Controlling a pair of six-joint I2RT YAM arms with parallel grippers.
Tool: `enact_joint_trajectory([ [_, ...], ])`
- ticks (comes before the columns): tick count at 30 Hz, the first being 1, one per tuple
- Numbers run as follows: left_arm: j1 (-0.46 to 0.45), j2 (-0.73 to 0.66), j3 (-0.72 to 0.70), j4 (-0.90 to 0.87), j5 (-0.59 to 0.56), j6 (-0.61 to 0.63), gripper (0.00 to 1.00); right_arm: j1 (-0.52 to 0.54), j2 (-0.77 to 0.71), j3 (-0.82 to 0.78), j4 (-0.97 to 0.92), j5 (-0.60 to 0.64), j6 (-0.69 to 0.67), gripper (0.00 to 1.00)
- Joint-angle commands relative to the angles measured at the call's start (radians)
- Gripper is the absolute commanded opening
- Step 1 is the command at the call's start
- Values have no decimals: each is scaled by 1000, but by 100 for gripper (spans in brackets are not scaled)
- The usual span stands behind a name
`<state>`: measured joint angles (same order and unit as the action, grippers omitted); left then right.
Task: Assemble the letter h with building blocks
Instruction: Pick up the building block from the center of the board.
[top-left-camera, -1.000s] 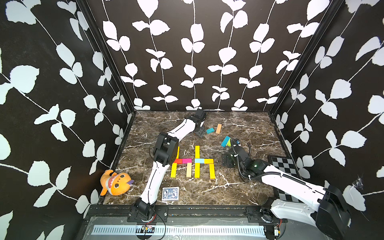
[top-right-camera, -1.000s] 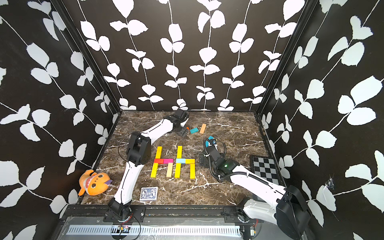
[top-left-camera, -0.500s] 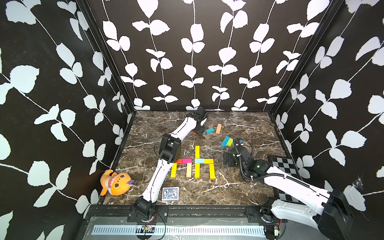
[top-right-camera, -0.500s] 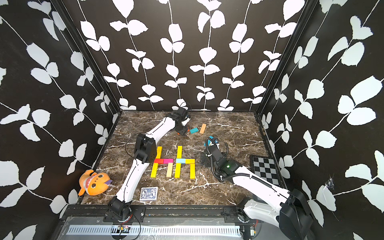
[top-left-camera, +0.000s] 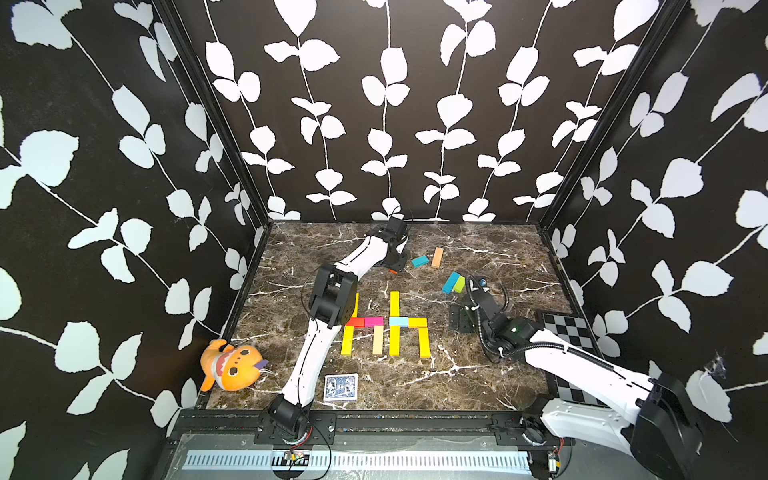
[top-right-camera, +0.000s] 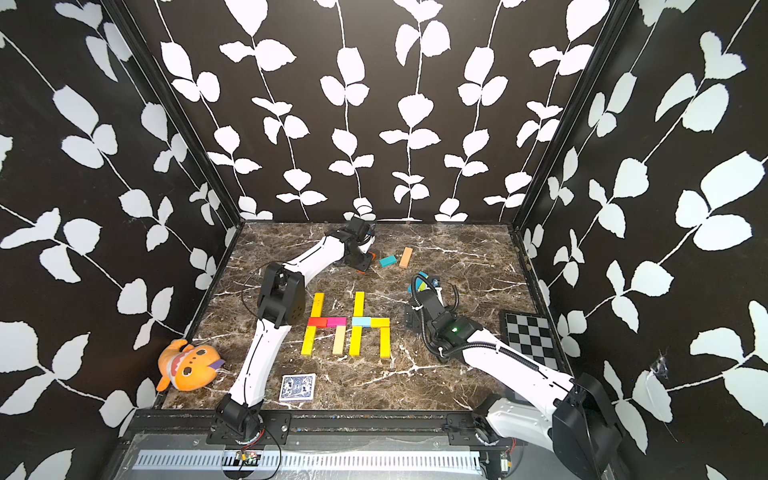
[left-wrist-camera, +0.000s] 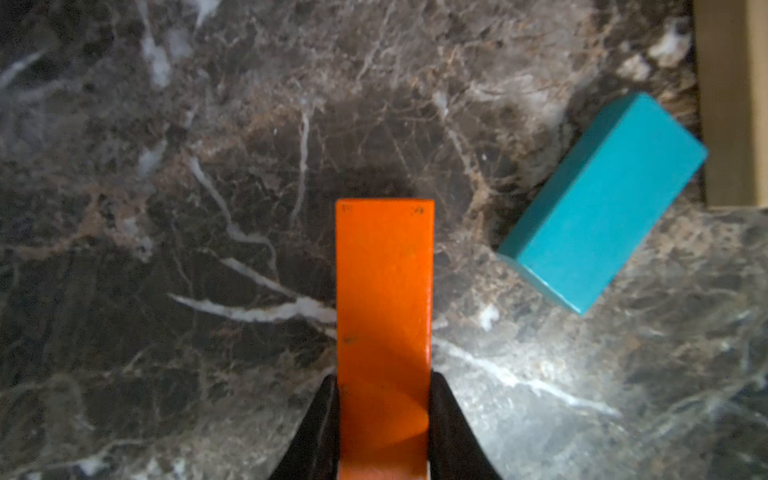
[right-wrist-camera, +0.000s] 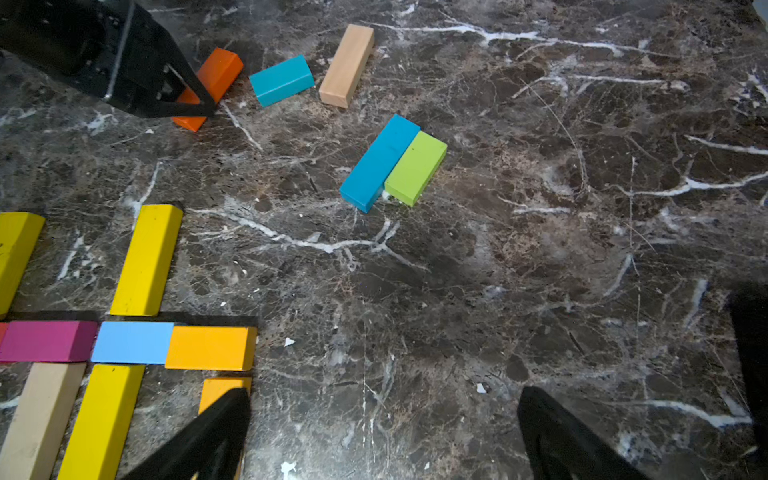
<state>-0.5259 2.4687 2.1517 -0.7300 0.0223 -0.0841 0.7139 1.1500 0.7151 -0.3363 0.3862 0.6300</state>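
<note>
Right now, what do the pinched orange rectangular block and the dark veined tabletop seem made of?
The orange rectangular block: probably painted wood; matte coat with small dark chips. The dark veined tabletop: polished marble or marble-look laminate; white veins, soft glare.

In a top view the left gripper (top-left-camera: 395, 266) hides most of the orange block (top-left-camera: 393, 272); the left wrist view cuts off a tan block (left-wrist-camera: 731, 104).

I'm looking into a box of three walls (top-left-camera: 395, 104), black with white leafy vines trailing down them. Black corner posts (top-left-camera: 218, 124) join them. The floor (top-left-camera: 457, 386) is dark brown marble with white veins, brightly and evenly lit. A slotted metal strip (top-left-camera: 374, 459) runs along the near edge.
</note>
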Motion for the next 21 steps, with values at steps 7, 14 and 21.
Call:
enact_joint_trajectory([
  [7,-121,-450,-490,430,-79,-309,18,-68,18,24,-19,70,43,99],
  [14,-261,-636,-786,538,-125,-515,17,-133,29,43,-29,109,29,99],
  [21,-399,-665,-864,511,-154,-664,16,-201,-30,-17,-21,105,54,99],
])
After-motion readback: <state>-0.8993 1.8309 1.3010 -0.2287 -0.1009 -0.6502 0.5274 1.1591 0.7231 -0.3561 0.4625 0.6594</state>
